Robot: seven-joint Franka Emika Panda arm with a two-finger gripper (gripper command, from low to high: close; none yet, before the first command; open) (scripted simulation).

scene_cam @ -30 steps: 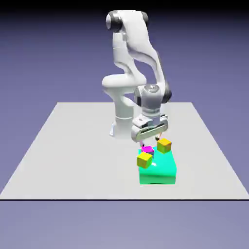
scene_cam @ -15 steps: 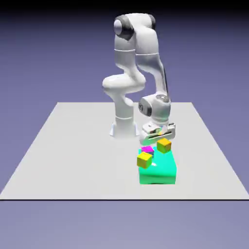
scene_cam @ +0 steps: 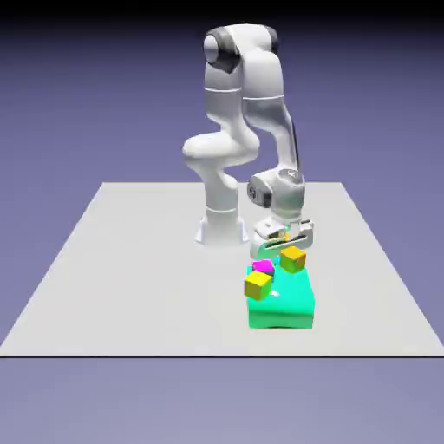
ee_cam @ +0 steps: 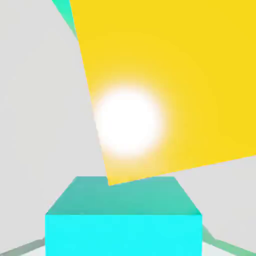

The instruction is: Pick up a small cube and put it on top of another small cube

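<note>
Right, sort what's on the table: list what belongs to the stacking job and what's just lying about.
Job: cyan cube; gripper; near yellow cube beside it, likely the base.
Lying about: magenta cube; other yellow cube; green block.

- I'm looking at a glossy white arm (scene_cam: 247, 95) built from rounded, tube-like segments.
- Dark grey caps are showing at its joints, one at the top and one near the wrist.
- A white flanged base (scene_cam: 218, 230) is carrying it.
- The gripper (scene_cam: 279, 245) is showing as a white block-shaped body under the wrist.
</note>
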